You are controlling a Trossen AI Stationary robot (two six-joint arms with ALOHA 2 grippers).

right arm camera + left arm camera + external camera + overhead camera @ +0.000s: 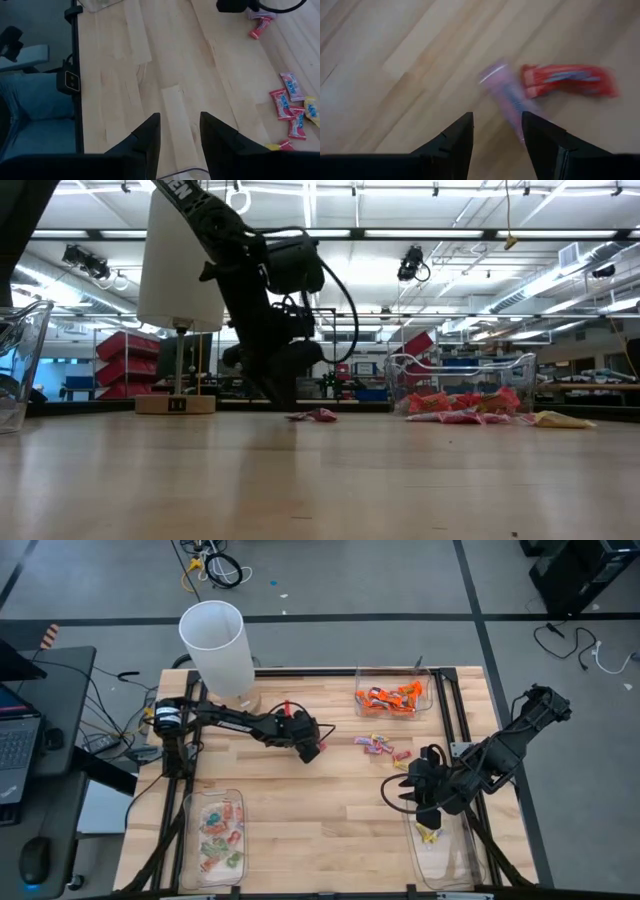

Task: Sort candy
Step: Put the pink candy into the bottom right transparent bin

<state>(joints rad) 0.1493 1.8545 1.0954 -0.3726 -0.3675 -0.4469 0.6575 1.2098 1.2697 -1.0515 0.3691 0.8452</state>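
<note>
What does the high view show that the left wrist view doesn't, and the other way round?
Only the high view: the right gripper by the right-hand tray, the tray of orange candy, the tray of pale candy, a loose cluster mid-table, and a white cylinder.
Only the left wrist view: close up, a pink candy and a red candy lying side by side just ahead of the open jaws.
Both: the left gripper low over the wooden table, holding nothing.

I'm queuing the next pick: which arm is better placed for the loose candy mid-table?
Left. The left gripper hangs open right over a pink candy and a red candy. The right gripper, also open, sits by its tray, away from them.
</note>
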